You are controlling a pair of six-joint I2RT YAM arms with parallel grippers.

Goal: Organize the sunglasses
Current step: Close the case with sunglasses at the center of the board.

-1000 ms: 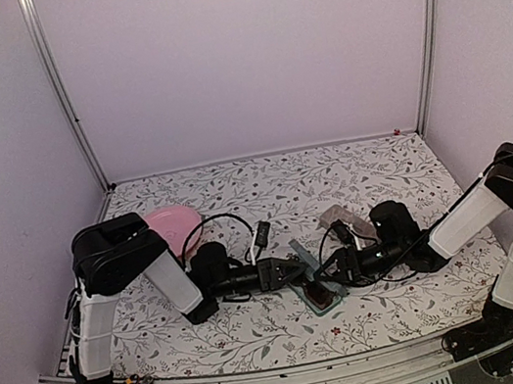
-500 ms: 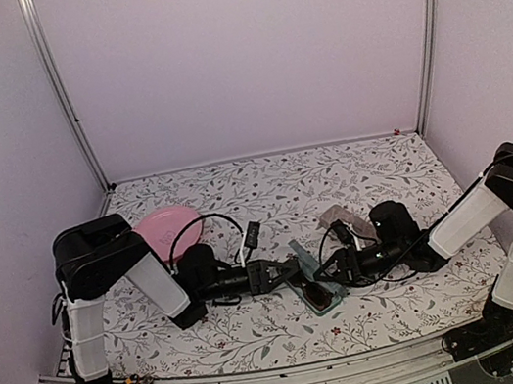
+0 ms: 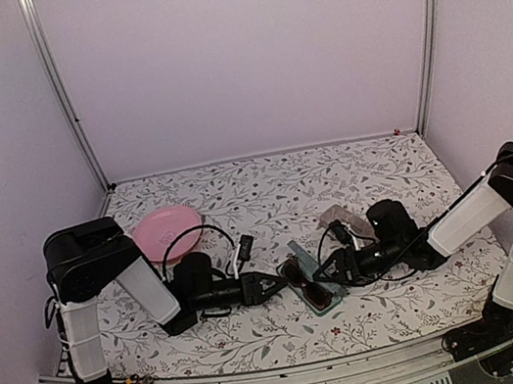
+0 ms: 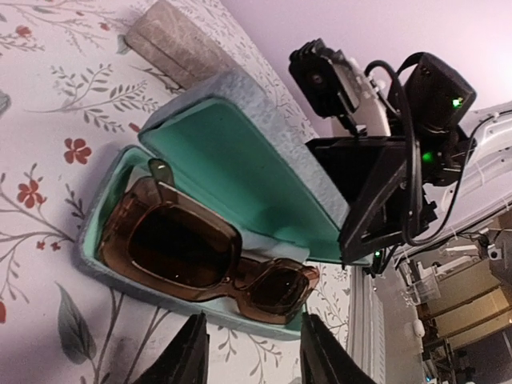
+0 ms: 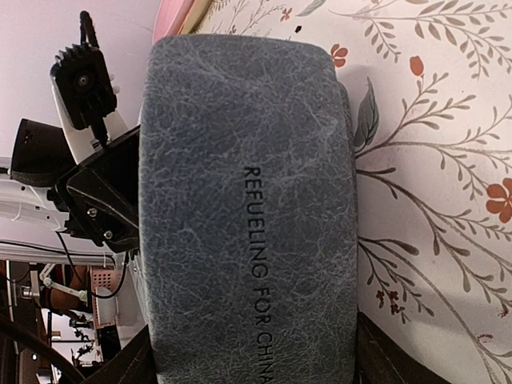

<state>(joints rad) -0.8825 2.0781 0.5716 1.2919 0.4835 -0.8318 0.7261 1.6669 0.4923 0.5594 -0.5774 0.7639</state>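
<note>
Over the last second the left arm has drawn back from the oblong blue-grey textured case [image 3: 330, 303], so the left gripper [image 3: 273, 285] now sits just left of it rather than at its edge. This uncovers more of the round pink plate [image 3: 166, 233] well off to the case's left and behind it, while the right arm has not shifted. From the overhead camera, the case lies open on the floral-patterned tabletop [image 3: 262, 335] with the brown translucent square-framed sunglasses [image 3: 312, 292] inside it. The right gripper [image 3: 336, 271] is against the case's right side, and an oblong grey-brown case [image 3: 340, 215] lies closed just behind it. In the left wrist camera the left gripper [image 4: 252, 328] is released, its two fingers parted with nothing between them, pointing at the case's near rim. The sunglasses [image 4: 208, 260] rest in the mint-green tray, but their right end seems to ride on that near rim instead of sitting down inside, and a small tip pokes up at their left end. The right gripper [image 4: 374, 210] sits at the raised lid's far end. In the right wrist camera the case [image 5: 248, 200] shows its lid's outer face filling the space between the right gripper's fingers, which look clamped across its width, propping it up. The slim pink-framed pair I cannot find in any view. The danger, as I judge it, is the lid coming down while the frame is perched on the rim: it would pinch the frame, or spring back and tip the glasses out. A nudge from the left fingers could also slide the light case away from the right gripper's hold
</note>
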